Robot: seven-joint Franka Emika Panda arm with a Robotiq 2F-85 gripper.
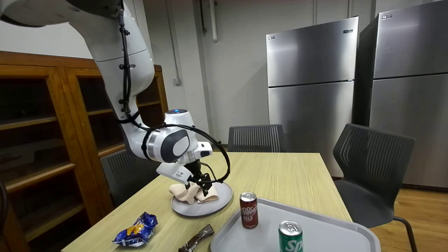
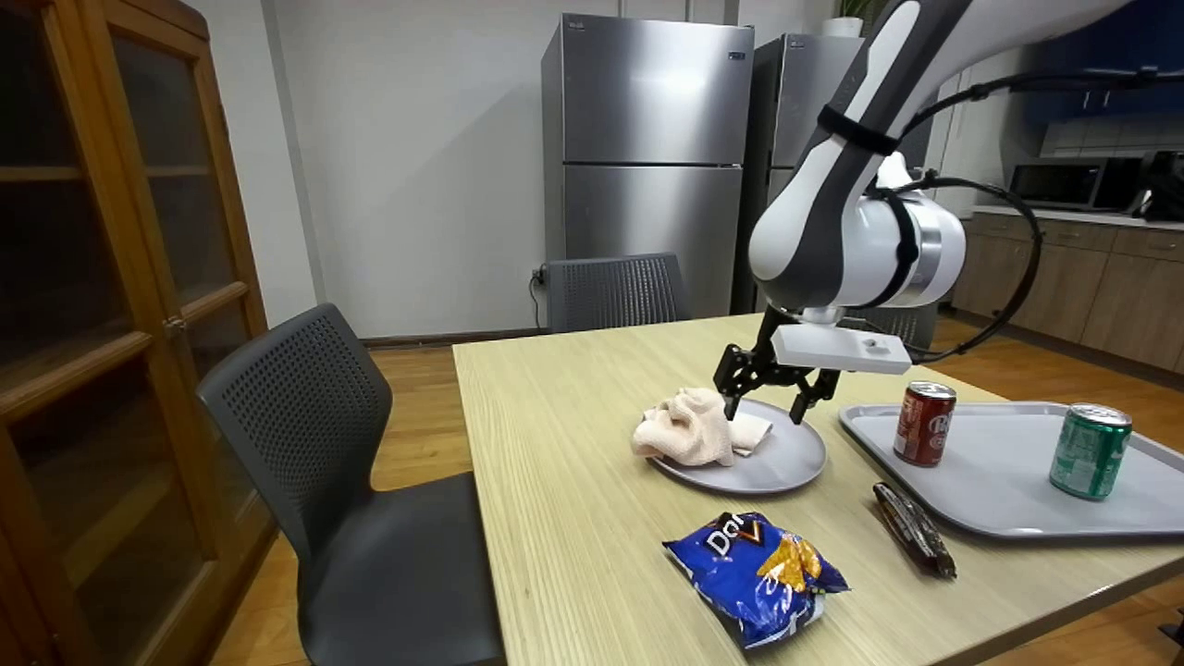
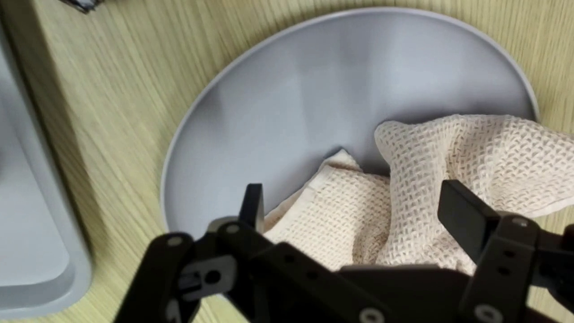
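Observation:
A cream woven cloth lies crumpled across one side of a grey round plate. In the wrist view my gripper stands open with its fingers spread wide, and parts of the cloth show between them. Both exterior views have the gripper pointing down, low over the plate. One finger is close beside the bunched cloth; whether it touches, I cannot tell. Nothing is gripped. The gripper body hides the near part of cloth and plate in the wrist view.
A grey tray bears a Dr Pepper can and a green Sprite can. Near the plate lie a blue Doritos bag and a dark wrapped bar. Chairs stand around the wooden table.

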